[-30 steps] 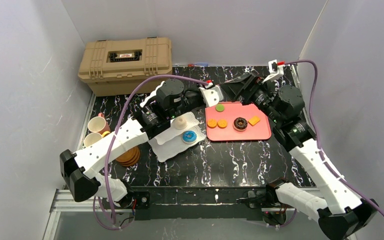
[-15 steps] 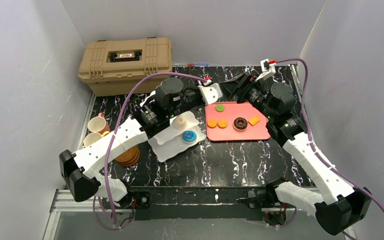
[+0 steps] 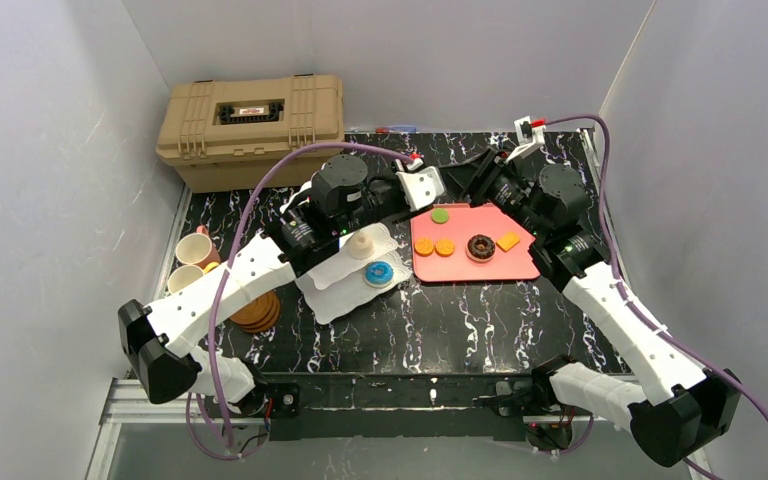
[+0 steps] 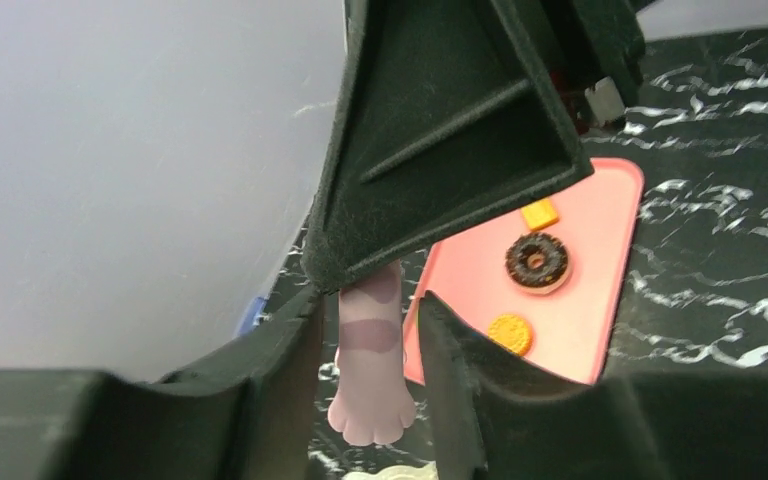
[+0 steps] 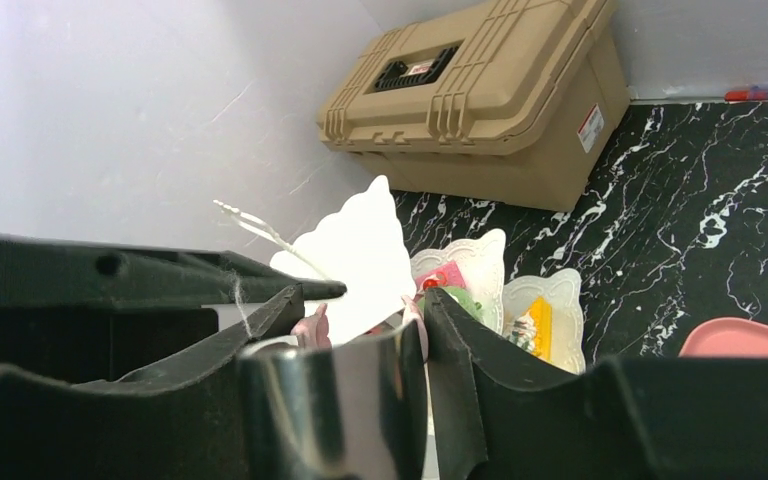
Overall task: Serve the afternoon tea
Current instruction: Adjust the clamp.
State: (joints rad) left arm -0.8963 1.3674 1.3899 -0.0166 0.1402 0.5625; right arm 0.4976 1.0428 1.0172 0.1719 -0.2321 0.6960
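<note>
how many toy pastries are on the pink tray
5: green disc at the far edge, two orange biscuits left, chocolate donut middle, yellow square right. Far corners partly hidden.

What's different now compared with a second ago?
The right arm swung leftward and slightly back, carrying the right end effector closer to the left end effector, which is opening around a pink paw-tipped tool. A handover from left to right is under way. The left arm, stand, tray, cups, saucers and case stayed put.
</note>
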